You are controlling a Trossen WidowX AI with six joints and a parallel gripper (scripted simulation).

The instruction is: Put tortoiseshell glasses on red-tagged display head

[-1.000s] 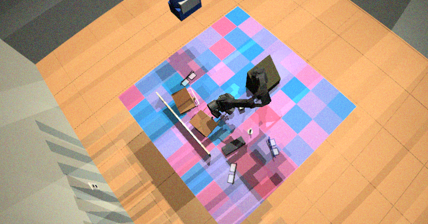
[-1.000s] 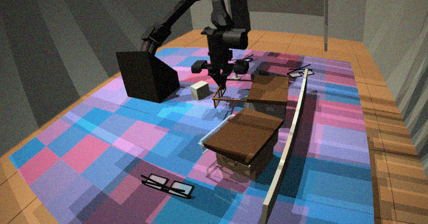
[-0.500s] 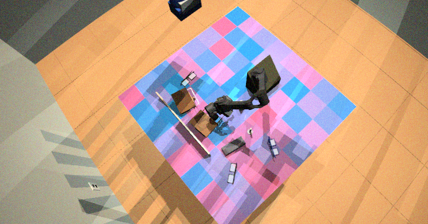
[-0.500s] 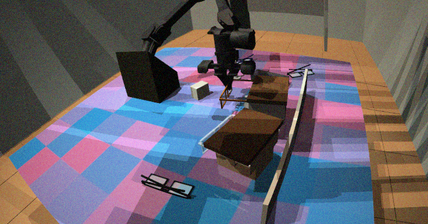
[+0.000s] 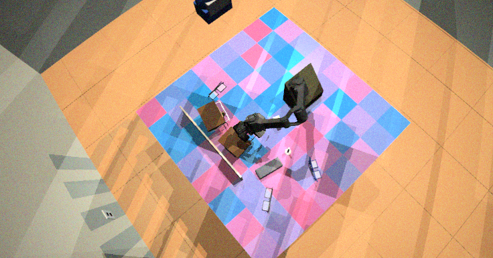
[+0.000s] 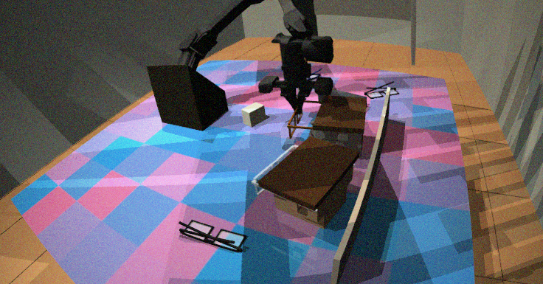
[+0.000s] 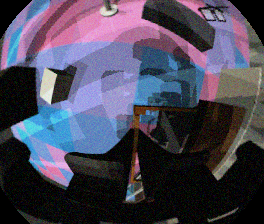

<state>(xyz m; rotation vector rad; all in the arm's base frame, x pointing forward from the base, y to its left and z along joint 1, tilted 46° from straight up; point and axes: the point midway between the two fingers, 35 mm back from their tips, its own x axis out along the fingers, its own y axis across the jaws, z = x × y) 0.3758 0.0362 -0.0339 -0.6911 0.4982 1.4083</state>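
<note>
My gripper is shut on the front of the brown tortoiseshell glasses and holds them above the mat. Their open temples point toward the far display head, which has a flat brown top. The near temple's tip is by that head's front edge; the far temple runs toward its other side, its tip hidden. The lens front stands well out from the head. The other display head wears a white frame. No red tag can be made out.
A long upright panel stands behind both heads. A white block is near the arm base. Dark glasses, blue glasses, a grey case and a small white stand lie around.
</note>
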